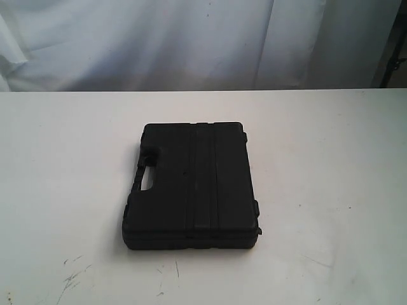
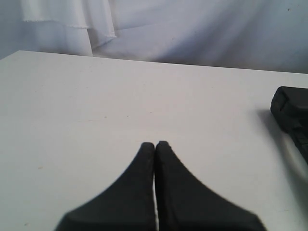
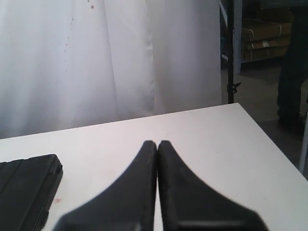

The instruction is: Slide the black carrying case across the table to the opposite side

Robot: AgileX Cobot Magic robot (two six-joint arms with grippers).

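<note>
The black carrying case (image 1: 192,185) lies flat near the middle of the white table (image 1: 331,159), its handle cutout facing left. Neither arm shows in the exterior view. My left gripper (image 2: 155,143) is shut with nothing between its fingers and hangs over bare tabletop; a corner of the case (image 2: 292,115) shows at the edge of its view. My right gripper (image 3: 157,143) is also shut and empty, with the case's corner (image 3: 26,187) off to one side and apart from it.
Dark scuff marks (image 1: 73,276) lie on the table's near left part. White curtain (image 1: 191,38) hangs behind the far edge. In the right wrist view the table's corner (image 3: 240,108) gives way to floor, a dark stand (image 3: 233,57) and stacked boxes (image 3: 267,31).
</note>
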